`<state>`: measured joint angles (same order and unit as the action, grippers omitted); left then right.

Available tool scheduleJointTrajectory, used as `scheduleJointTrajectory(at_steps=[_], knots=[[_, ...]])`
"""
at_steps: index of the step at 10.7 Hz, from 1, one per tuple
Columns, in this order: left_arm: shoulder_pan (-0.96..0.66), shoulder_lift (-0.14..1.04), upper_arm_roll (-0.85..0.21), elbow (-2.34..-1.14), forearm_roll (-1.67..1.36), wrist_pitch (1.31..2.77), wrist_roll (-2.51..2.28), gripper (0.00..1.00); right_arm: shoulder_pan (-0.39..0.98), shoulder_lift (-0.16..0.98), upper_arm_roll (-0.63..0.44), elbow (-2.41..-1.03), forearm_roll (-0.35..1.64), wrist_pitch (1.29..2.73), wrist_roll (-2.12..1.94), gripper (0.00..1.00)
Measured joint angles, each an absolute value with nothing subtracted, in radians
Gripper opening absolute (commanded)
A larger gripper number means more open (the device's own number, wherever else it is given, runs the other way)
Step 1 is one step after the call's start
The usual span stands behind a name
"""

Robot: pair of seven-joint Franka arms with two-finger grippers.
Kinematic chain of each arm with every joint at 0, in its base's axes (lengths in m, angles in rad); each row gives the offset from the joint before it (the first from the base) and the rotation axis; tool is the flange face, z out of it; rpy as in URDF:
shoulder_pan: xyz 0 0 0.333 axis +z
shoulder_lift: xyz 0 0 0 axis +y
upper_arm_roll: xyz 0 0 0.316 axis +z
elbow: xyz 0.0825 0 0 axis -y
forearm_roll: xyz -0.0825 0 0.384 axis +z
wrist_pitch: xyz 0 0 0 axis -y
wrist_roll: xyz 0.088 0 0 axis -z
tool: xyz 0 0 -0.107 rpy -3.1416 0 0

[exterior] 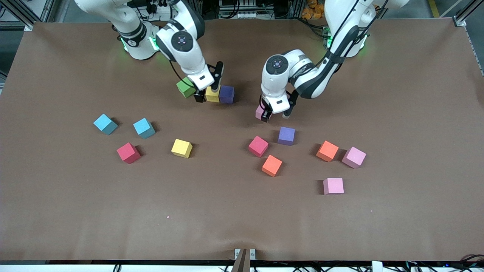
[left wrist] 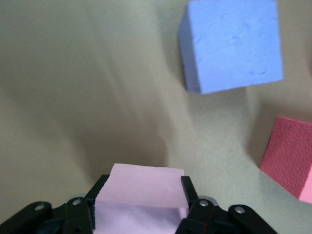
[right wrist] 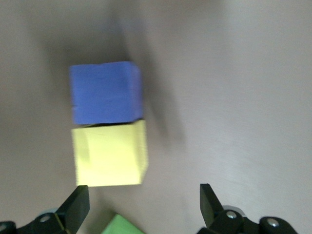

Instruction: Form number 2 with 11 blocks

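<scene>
My left gripper (exterior: 264, 113) is closing on a pink block (exterior: 259, 112), which fills the gap between the fingers in the left wrist view (left wrist: 141, 187). It hangs over the table near a purple block (exterior: 286, 135) (left wrist: 231, 46) and a red block (exterior: 258, 146) (left wrist: 292, 156). My right gripper (exterior: 207, 94) (right wrist: 141, 204) is open with nothing gripped, over a yellow block (exterior: 212, 94) (right wrist: 109, 153). That block touches another purple block (exterior: 227, 94) (right wrist: 105, 92). A green block (exterior: 185, 87) (right wrist: 122, 225) lies beside the right gripper.
Loose blocks lie nearer the front camera: two light blue (exterior: 105, 124) (exterior: 143, 127), a red (exterior: 128, 152) and a yellow (exterior: 181, 148) toward the right arm's end; two orange (exterior: 272, 165) (exterior: 327, 150) and two pink (exterior: 354, 157) (exterior: 333, 186) toward the left arm's end.
</scene>
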<state>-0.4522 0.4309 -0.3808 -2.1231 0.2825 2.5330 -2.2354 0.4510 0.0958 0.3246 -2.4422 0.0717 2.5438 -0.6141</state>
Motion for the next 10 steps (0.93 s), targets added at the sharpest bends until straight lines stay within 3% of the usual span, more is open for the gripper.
scheduleJointTrajectory(at_steps=[3, 6, 10], knots=[[-0.486, 0.431, -0.415, -2.099, 0.282, 2.533, -2.465, 0.03, 0.356, 0.138, 0.258, -2.313, 0.055, 2.517, -0.641, 1.00], [-0.560, 0.444, -0.416, -2.083, 0.282, 2.512, -2.658, 0.06, 0.224, 0.291, 0.236, -2.094, -0.008, 2.450, -0.742, 1.00], [-0.570, 0.515, -0.411, -2.031, 0.279, 2.485, -2.728, 0.07, 0.140, 0.479, 0.235, -1.980, -0.036, 2.453, -0.826, 1.00]])
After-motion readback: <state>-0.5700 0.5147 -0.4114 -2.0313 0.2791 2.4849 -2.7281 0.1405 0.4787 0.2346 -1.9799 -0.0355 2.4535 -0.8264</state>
